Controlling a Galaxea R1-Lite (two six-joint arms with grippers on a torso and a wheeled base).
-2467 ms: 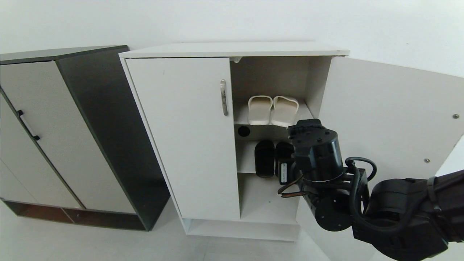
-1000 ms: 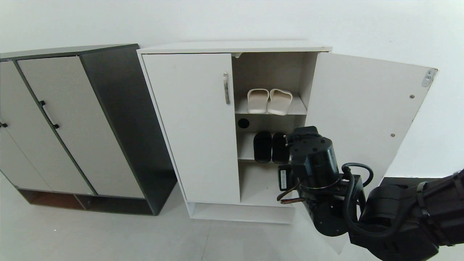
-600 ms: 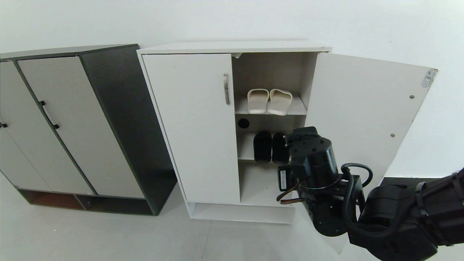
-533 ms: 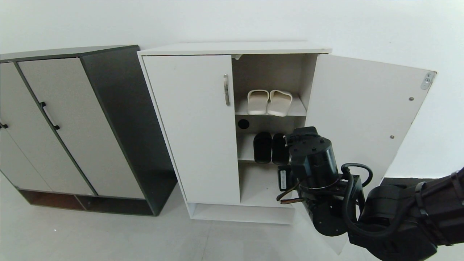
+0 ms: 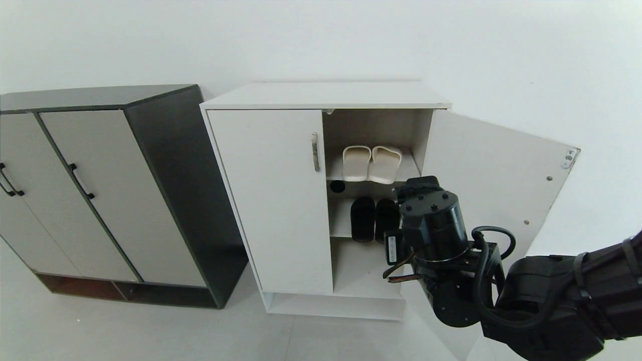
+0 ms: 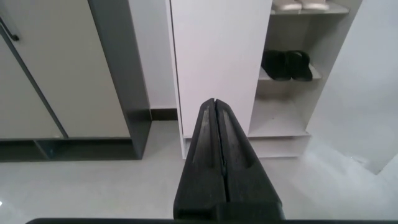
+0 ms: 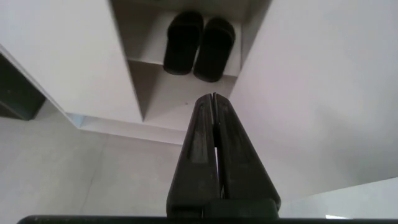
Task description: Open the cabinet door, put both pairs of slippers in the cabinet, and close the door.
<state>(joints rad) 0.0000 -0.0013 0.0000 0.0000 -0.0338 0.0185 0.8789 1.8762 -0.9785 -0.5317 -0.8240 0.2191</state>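
Head view, centre: white slippers (image 5: pixel 371 163) and black slippers (image 5: pixel 373 219) sit shelved in the cabinet (image 5: pixel 326 95); its door (image 5: pixel 486 180) stands open at right (only closing left, I judge). Left wrist view: left gripper (image 6: pixel 214 107) pressed together, empty. Right wrist view: right gripper (image 7: pixel 213 101) likewise, suited to pushing.

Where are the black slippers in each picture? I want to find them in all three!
Head view: black slippers on the middle shelf, under the white slippers.
Left wrist view: black slippers on that same shelf, far beyond the left gripper.
Right wrist view: black slippers nearer, just beyond the right gripper.
Shared landmark: the closed white door right beside them.
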